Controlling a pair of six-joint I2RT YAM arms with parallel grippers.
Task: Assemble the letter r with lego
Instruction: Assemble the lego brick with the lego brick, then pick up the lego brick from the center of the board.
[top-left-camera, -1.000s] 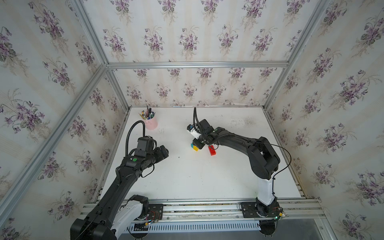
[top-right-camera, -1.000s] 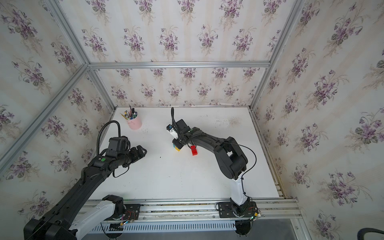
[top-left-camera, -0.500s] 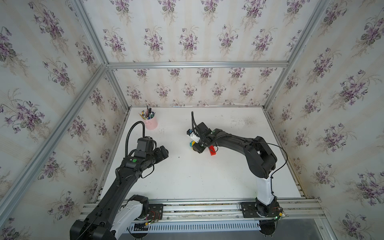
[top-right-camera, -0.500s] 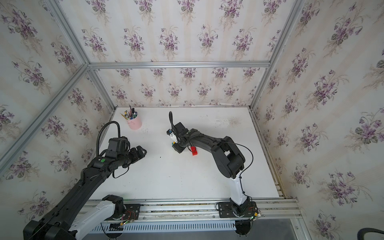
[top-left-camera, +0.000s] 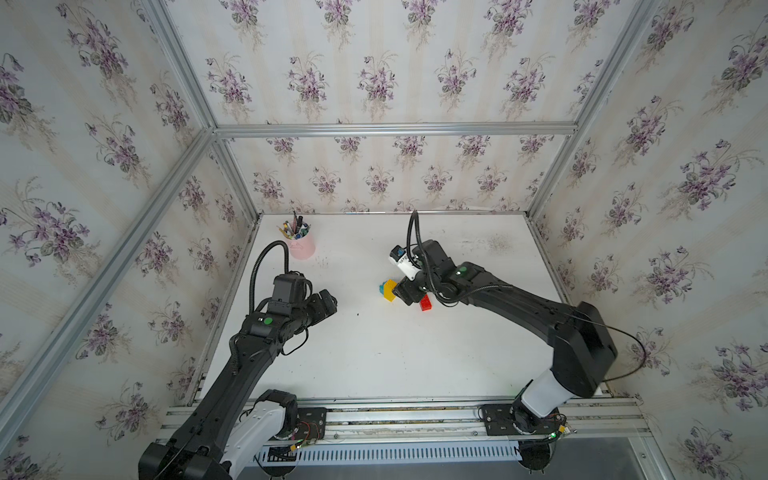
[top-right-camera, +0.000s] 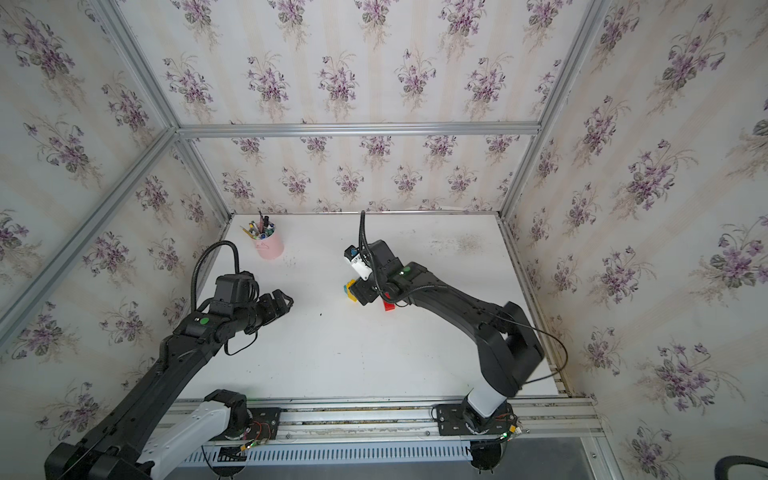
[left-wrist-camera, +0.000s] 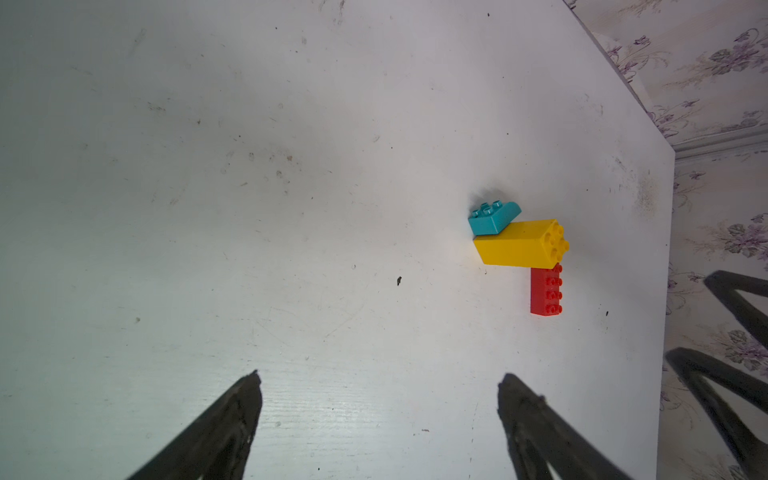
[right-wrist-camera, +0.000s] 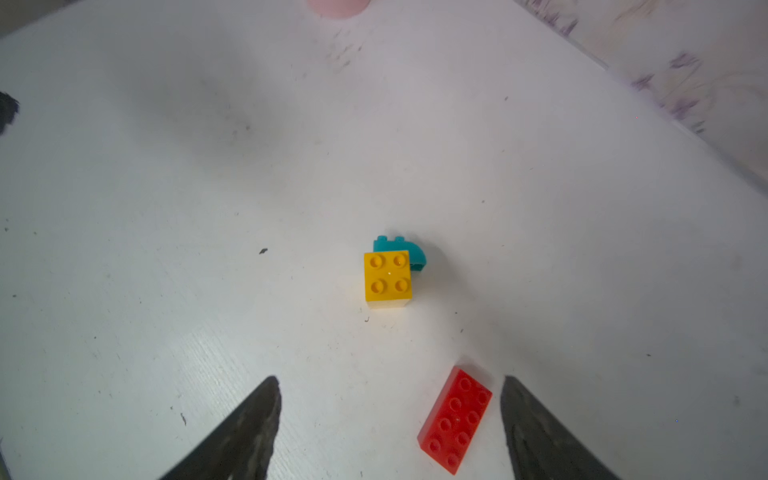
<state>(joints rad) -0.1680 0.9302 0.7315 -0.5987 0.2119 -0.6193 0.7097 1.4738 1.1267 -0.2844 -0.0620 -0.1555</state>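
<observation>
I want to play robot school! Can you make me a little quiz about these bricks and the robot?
1. True or false: the red brick is clipped onto the yellow bricks.
2. What colour is the cup holding the pens? A pink, B green, C blue.
3. Fill the gap: the left pincer and the right pincer are both ___.
Key: 1 false, it lies flat on the table, apart from them. 2 A. 3 open.
</observation>
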